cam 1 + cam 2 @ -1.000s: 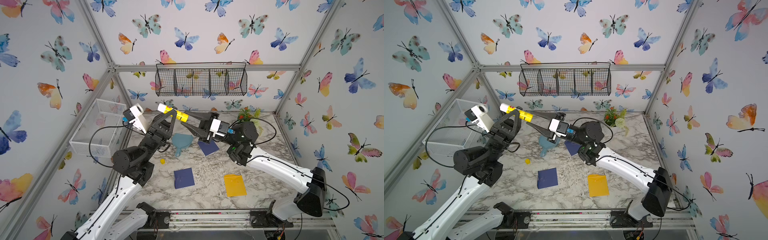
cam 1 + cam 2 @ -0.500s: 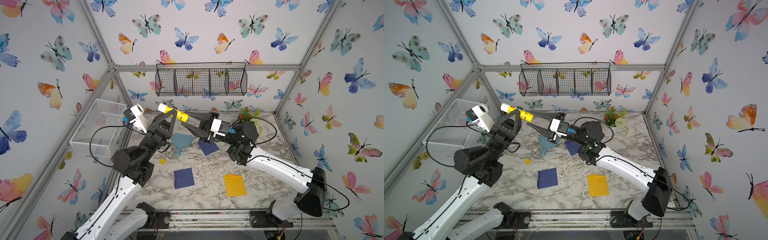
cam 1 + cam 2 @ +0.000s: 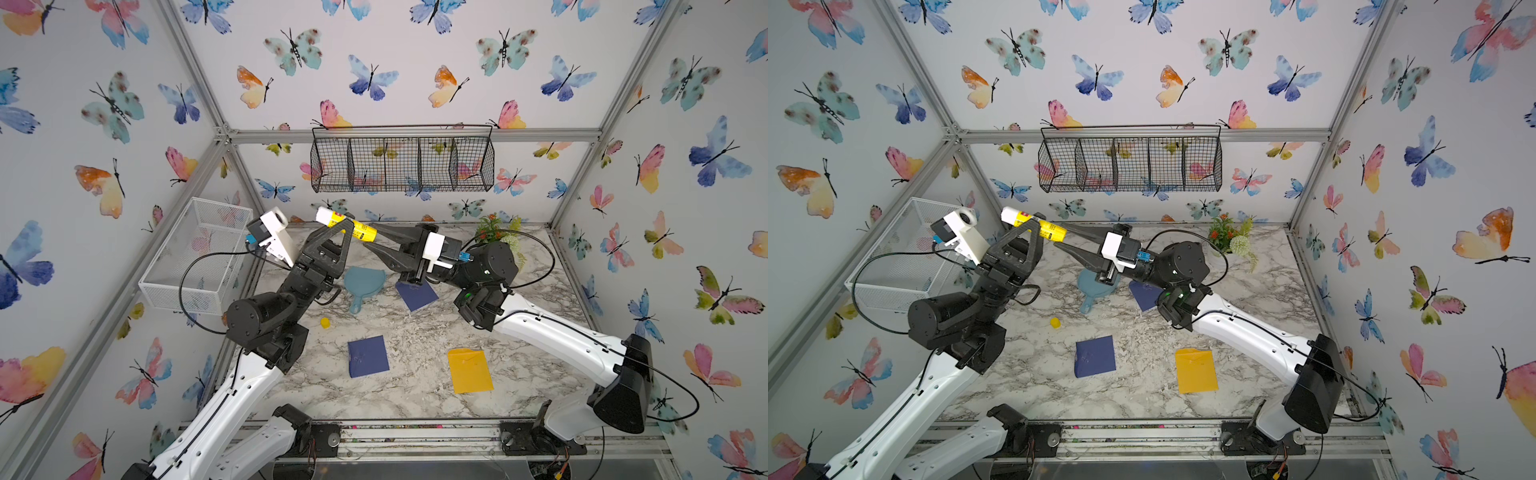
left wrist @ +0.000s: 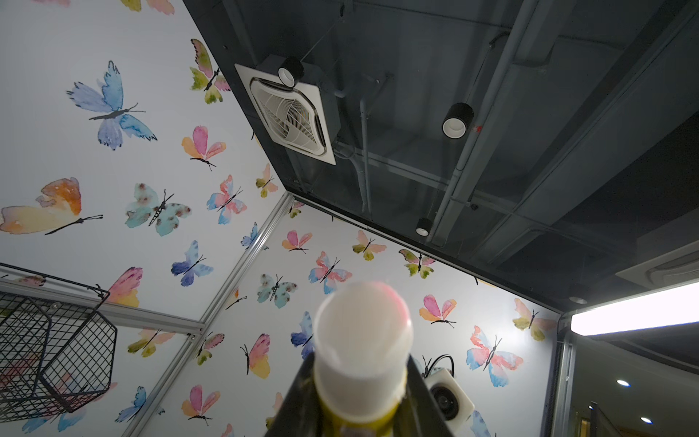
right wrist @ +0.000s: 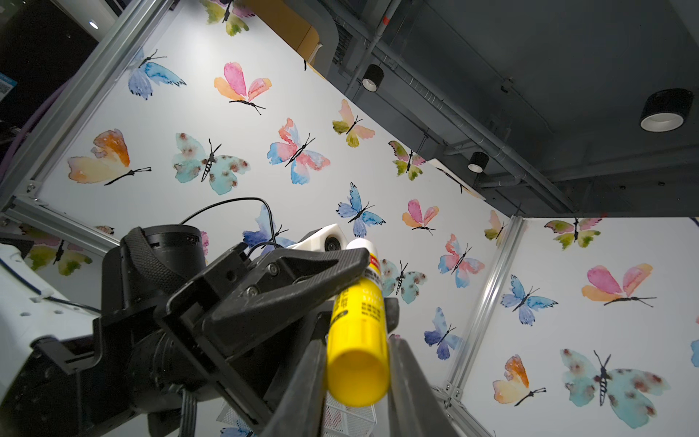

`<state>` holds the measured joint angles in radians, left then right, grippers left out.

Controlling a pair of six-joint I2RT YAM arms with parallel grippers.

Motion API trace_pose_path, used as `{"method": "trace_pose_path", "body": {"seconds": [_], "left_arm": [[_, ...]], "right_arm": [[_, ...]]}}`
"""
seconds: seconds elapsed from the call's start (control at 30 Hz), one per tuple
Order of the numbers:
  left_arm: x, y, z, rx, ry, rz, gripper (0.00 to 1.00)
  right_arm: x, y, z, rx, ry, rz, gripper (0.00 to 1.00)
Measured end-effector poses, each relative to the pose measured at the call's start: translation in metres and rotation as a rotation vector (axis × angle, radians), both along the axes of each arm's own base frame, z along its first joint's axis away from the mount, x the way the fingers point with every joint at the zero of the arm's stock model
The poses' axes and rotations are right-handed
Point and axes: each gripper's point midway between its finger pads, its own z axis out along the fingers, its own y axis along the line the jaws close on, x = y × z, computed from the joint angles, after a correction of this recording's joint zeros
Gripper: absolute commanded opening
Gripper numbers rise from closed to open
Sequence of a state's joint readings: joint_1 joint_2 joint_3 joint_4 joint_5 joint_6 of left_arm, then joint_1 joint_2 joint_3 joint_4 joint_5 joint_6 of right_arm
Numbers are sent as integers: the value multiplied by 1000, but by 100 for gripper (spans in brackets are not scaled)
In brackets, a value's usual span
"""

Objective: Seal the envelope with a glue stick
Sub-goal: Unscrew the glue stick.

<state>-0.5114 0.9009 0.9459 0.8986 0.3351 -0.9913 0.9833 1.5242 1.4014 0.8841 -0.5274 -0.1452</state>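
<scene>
We are watching the glue stick [image 3: 347, 226] hanging in the air, well above the counter [image 3: 415, 395], with both arms meeting on it. The left end effector [image 3: 343, 225] is clamping the tube around its middle, right at the printed label. The white end is poking out past the fingers toward the white wire basket [image 3: 195, 253]. The right end effector [image 3: 371, 237] is reaching in from the opposite side and is clenched on the yellow base end. In the right wrist view we are seeing one finger pressing on each side of that base. So two grips are sharing one tube, nose to nose.

Down below, a small yellow cap [image 3: 325, 322] is lying alone on the marble near the left arm. A navy envelope [image 3: 368, 356] is sitting flat toward the front, with a yellow envelope [image 3: 469, 370] near it but apart. A second navy envelope [image 3: 417, 295] is showing partly under the right arm, just beside a blue-grey paddle-shaped object [image 3: 363, 282].
</scene>
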Motion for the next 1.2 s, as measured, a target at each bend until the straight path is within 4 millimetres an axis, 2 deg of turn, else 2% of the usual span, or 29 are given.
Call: {"method": "trace_pose_path", "body": {"seconds": [0.13, 0.27, 0.43, 0.53, 0.67, 0.97, 1.0, 1.07, 1.2], "left_arm": [[-3, -4, -2, 39, -38, 12, 0], [-16, -13, -1, 119, -127, 7, 0], [-48, -24, 7, 225, -332, -15, 0], [-67, -26, 6, 275, -448, -21, 0], [-83, -29, 2, 324, -546, -23, 0], [-85, -32, -16, 360, -555, -29, 0], [-84, -33, -17, 362, -550, -32, 0], [-81, -34, -21, 364, -533, -37, 0], [-73, -36, -26, 363, -486, -37, 0]], "right_arm": [[-3, -5, -2, -10, 109, 68, 11], [-13, -13, -5, -29, 240, 178, 11], [-35, -26, 3, -63, 368, 356, 10], [-50, -31, 3, -106, 440, 465, 9], [-62, -36, -1, -158, 539, 568, 7], [-66, -42, -15, -224, 629, 548, 6], [-65, -43, -16, -223, 630, 534, 8], [-63, -44, -20, -218, 628, 507, 23], [-55, -43, -26, -201, 615, 450, 43]]}}
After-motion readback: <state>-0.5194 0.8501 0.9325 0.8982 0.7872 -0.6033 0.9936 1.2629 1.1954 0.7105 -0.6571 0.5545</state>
